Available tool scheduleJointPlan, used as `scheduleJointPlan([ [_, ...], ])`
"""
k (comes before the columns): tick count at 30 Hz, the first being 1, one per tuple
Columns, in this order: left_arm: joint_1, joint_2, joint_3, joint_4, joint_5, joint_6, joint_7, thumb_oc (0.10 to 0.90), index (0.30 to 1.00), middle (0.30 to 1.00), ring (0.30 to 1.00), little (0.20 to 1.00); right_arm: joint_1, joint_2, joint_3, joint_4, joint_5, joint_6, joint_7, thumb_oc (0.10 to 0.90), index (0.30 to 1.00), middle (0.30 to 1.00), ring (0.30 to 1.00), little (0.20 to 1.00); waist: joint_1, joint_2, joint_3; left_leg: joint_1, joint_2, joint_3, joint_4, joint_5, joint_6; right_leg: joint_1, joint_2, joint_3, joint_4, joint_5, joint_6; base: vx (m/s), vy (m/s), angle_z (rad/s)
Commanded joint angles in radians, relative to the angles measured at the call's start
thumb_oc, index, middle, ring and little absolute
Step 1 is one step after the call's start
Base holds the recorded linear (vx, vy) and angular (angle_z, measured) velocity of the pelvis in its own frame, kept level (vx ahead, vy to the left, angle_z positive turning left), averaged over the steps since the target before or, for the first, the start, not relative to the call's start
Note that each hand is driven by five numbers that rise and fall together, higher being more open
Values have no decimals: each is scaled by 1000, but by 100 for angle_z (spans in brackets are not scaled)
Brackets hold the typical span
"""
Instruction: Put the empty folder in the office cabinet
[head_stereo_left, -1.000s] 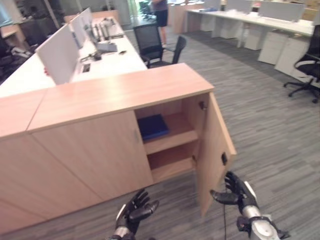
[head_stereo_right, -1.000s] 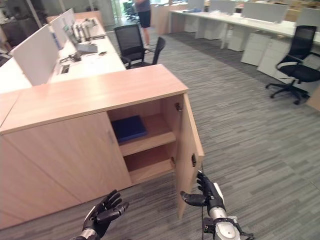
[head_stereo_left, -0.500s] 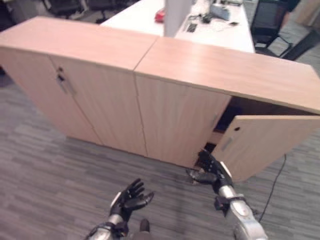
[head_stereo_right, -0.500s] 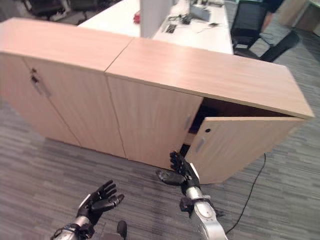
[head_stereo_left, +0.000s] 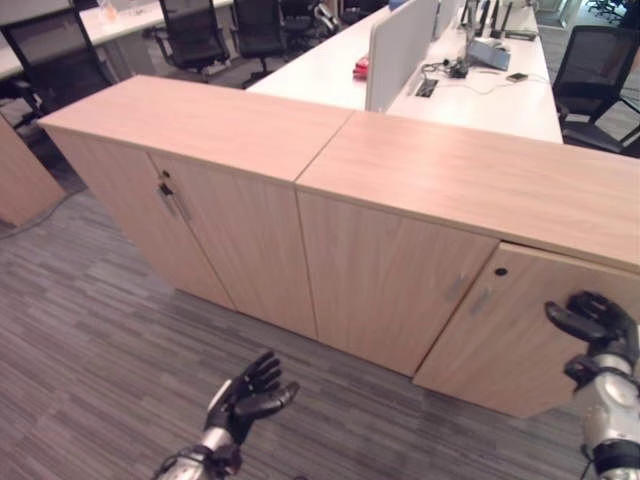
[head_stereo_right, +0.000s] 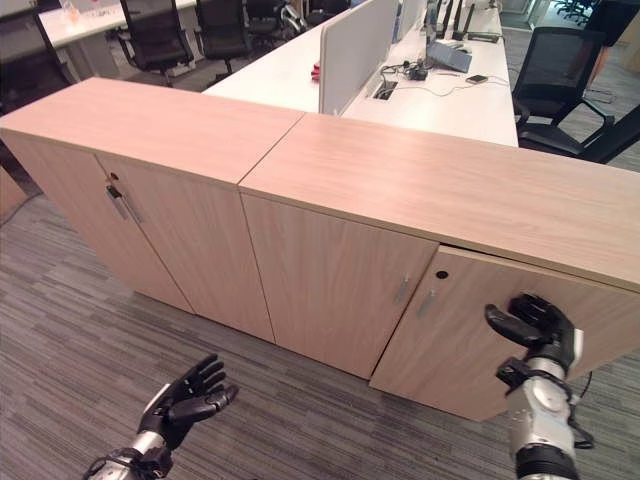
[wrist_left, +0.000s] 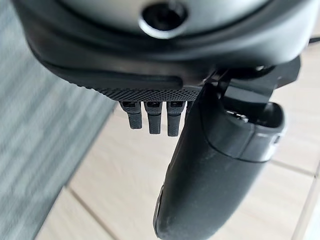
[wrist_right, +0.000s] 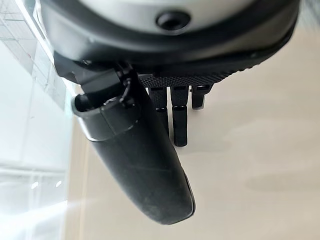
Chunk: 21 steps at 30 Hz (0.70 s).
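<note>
The cabinet door (head_stereo_right: 480, 350), wide open a second ago with the blue folder on the upper shelf behind it, is now nearly shut under the open right hand (head_stereo_right: 535, 322), hiding the folder; the task looks almost done. The left hand (head_stereo_right: 190, 395) hangs open over grey carpet (head_stereo_left: 90, 330), office desks (head_stereo_right: 440, 90) beyond.

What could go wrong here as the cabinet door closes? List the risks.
1. The cabinet door is not yet flush: its left end stands out from the cabinet. The right hand, fingers relaxed against the door's face, could slip off and leave it ajar.
2. A push too hard might slam the door.
3. The left hand hangs open low over the carpet, close to the neighbouring doors; a step forward could knock it against them.
</note>
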Motion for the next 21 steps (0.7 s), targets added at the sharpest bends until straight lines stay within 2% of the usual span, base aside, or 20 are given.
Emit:
scheduleJointPlan([
  [1,-57,39,-2,-105,-52,-66,-38,800,900,900,900,900,-140,-129,0,-7,43,-46,42,800,900,900,900,900,-1,-16,-26,-36,88,-15,-2,-16,-77,54,-67,-33,48,-122,93,-35,-153,0],
  [5,-45,47,-26,-122,-58,-59,-34,800,900,900,900,900,-225,-186,59,91,86,-22,79,800,900,900,900,900,-3,3,-24,-36,119,-20,-1,11,-101,68,-34,-43,35,-139,73,-30,-130,-3],
  [9,-44,39,-50,-129,-68,-55,-32,800,900,900,900,900,-299,-201,113,149,113,-12,97,800,900,900,900,900,-1,23,-23,-36,142,-27,0,36,-119,88,-3,-58,16,-155,57,-19,-106,-8],
  [17,-44,36,-100,-152,-67,-47,-35,800,900,900,900,900,-427,-211,179,274,125,-1,92,800,900,900,900,900,7,55,-24,-44,169,-39,-3,71,-145,108,26,-89,0,-179,46,-11,-50,7],
  [21,-38,29,-108,-156,-57,-49,-31,800,900,900,900,900,-445,-165,220,254,137,-5,102,800,900,900,900,900,6,64,-22,-40,184,-18,-6,80,-151,100,40,-94,0,-183,43,-7,-4,0],
])
